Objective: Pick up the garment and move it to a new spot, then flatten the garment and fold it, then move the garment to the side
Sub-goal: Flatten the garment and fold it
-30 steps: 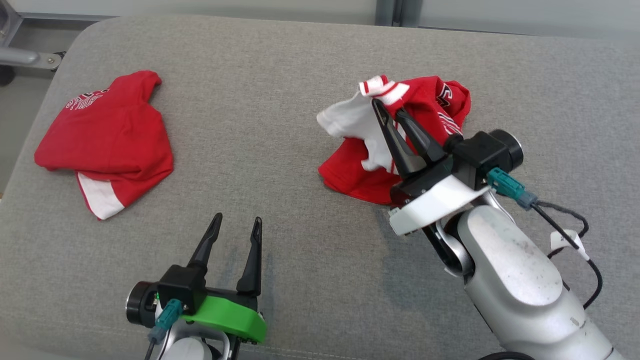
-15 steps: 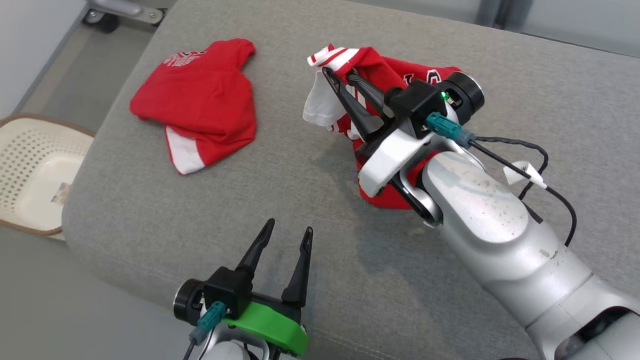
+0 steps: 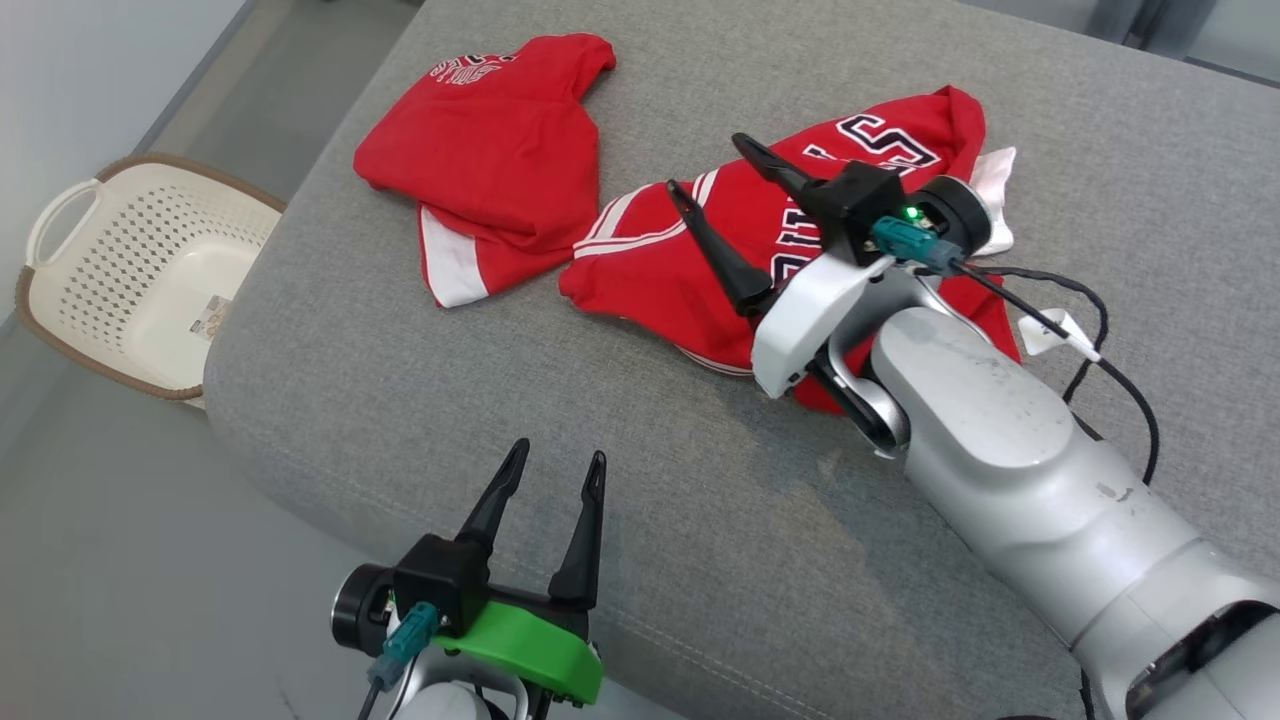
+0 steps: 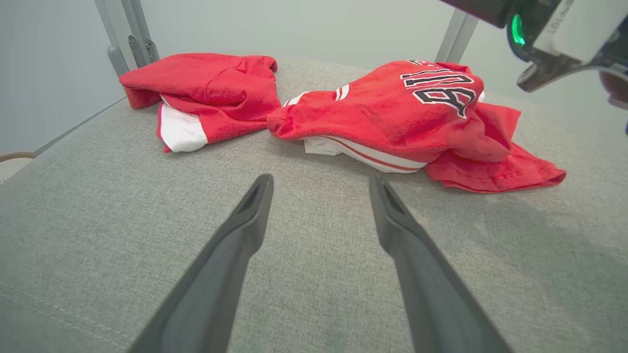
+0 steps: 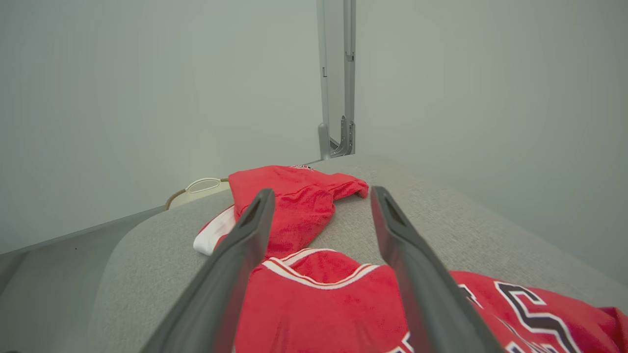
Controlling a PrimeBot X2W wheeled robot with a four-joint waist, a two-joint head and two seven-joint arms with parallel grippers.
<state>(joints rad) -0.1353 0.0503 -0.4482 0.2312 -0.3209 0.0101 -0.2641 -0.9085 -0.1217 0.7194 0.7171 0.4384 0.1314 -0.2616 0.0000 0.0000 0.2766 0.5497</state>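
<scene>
Head view. Two red garments lie on the grey padded surface [image 3: 700, 520]. The task's garment, a red jersey [image 3: 880, 165] with white-and-red trim and white-outlined dark lettering, lies loosely crumpled toward the far right of the surface, partly hidden by the right arm [image 3: 1000, 430]. A white inner layer shows at its far edge. Its left sleeve end lies just beside the folded red garment [image 3: 490, 150]; whether the two touch is hard to judge from this angle. The folded garment sits at the far left corner, a white panel showing at its near edge.

The right jaws are released: their two dark fingers [image 3: 715, 255] stand wide apart over the jersey, with nothing between them. The right wrist view confirms this, with the fingers spread and the jersey's striped trim visible in the gap.

The left jaws are likewise spread and empty, with their fingers [image 3: 495, 495] over the near edge of the surface, well apart from both garments. The left wrist view shows bare grey fabric between them.

A cream perforated basket [image 3: 60, 215] with a brown rim stands on the floor [image 3: 120, 520], left of the surface.
</scene>
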